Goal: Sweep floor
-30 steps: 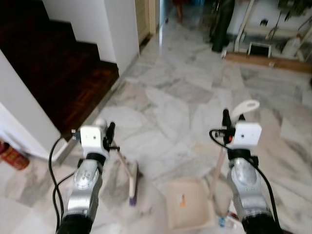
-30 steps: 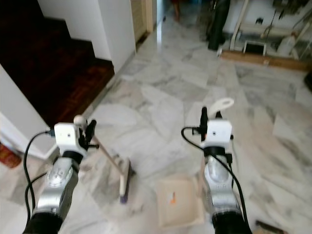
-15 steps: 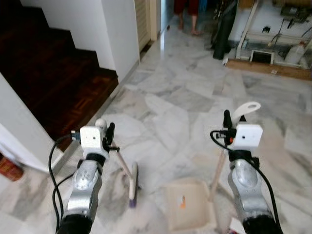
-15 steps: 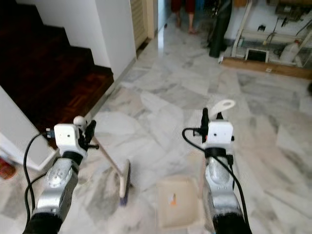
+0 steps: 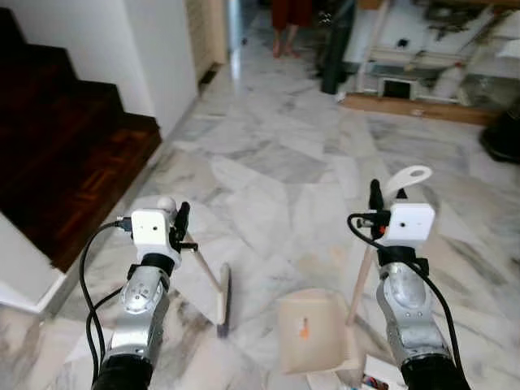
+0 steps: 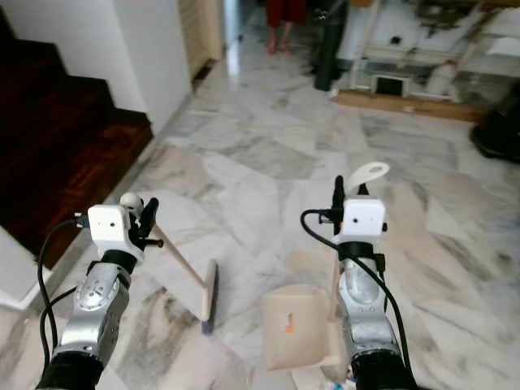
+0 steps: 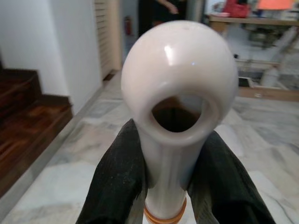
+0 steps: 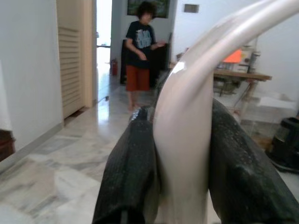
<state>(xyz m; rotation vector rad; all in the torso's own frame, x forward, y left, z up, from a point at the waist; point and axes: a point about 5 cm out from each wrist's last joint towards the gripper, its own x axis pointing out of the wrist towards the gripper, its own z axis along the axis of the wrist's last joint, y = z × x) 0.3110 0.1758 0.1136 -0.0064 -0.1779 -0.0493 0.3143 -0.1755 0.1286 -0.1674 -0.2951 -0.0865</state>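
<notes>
Left pincer (image 7: 175,186) was clamped on the broom handle (image 5: 203,272) just below its rounded, holed end knob (image 7: 180,79), black fingers (image 7: 117,182) pressed on both sides. Handle slanted down and inward to the broom head (image 5: 224,302), which rested on the marble floor (image 5: 268,162) ahead of the left arm. Right pincer (image 8: 180,186) was clenched on the dustpan handle (image 8: 187,140), fingers (image 8: 131,172) hugging the cream shaft, looped top (image 5: 409,175) sticking up past the wrist camera. Dustpan (image 5: 313,331) sat on the floor beside the right arm, just right of the broom head, a small orange scrap (image 5: 303,331) inside its tray. Colourful litter (image 5: 375,380) lay by the dustpan's near right corner, partly hidden.

Surroundings: dark wooden stairs (image 5: 57,154) with a white wall (image 5: 106,41) stood to the left, well apart from the broom. A person in red shorts (image 8: 139,70) stood far ahead in the passage by a slatted door (image 8: 77,65). Shelving and clutter (image 5: 406,49) lined the far right, with a dark object (image 5: 502,138) at the right edge. Open floor lay between broom and person.
</notes>
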